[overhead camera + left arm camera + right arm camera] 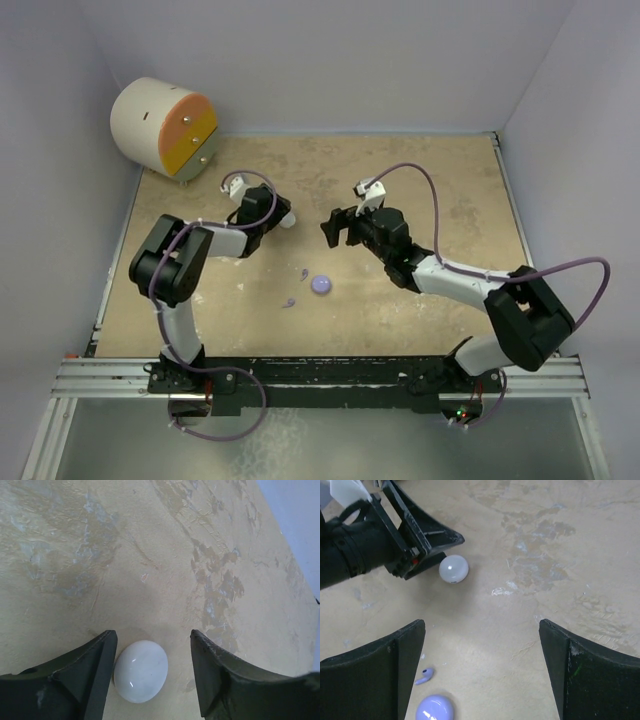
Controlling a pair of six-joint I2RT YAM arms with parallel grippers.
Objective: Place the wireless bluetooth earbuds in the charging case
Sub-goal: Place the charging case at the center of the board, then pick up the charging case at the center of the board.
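Note:
A white oval charging case (140, 670) lies on the table between the fingers of my left gripper (153, 637). The jaws stand apart; the case sits close to the left finger with a wide gap to the right one. In the top view that gripper (285, 215) is left of centre. My right gripper (330, 228) faces it, open and holding nothing (481, 627). A lilac case (321, 284) lies nearer the front, with two lilac earbuds (303, 273) (289, 302) beside it. The right wrist view shows the white case (453, 568), one lilac earbud (424, 676) and the lilac case (435, 709).
A cream drum with an orange and yellow face (165, 128) stands at the back left corner. Grey walls close in the table on three sides. A metal rail (320, 372) runs along the front edge by the arm bases.

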